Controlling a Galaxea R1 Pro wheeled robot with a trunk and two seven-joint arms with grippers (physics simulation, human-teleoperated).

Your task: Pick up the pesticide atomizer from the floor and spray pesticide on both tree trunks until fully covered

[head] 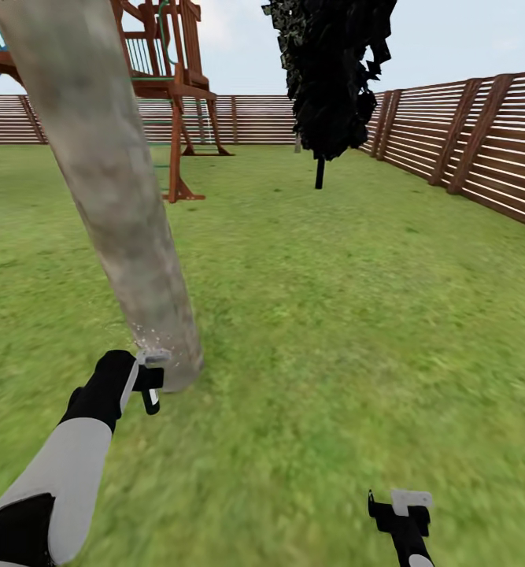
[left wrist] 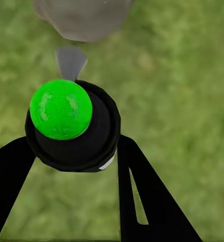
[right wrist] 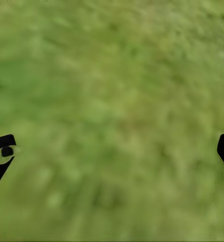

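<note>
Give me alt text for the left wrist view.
The left tool grips a black atomizer with a green cap, its grey nozzle aimed at the beige-grey trunk close ahead. Blurred grass lies beyond.

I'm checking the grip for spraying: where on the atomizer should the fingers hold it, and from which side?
Probably as the left gripper holds it now: on the round black body of the atomizer, one finger on each side, coming from behind, opposite the nozzle. The body is the widest, evenly curved part; this leaves the green cap and grey nozzle free, facing the tree trunk.
</note>
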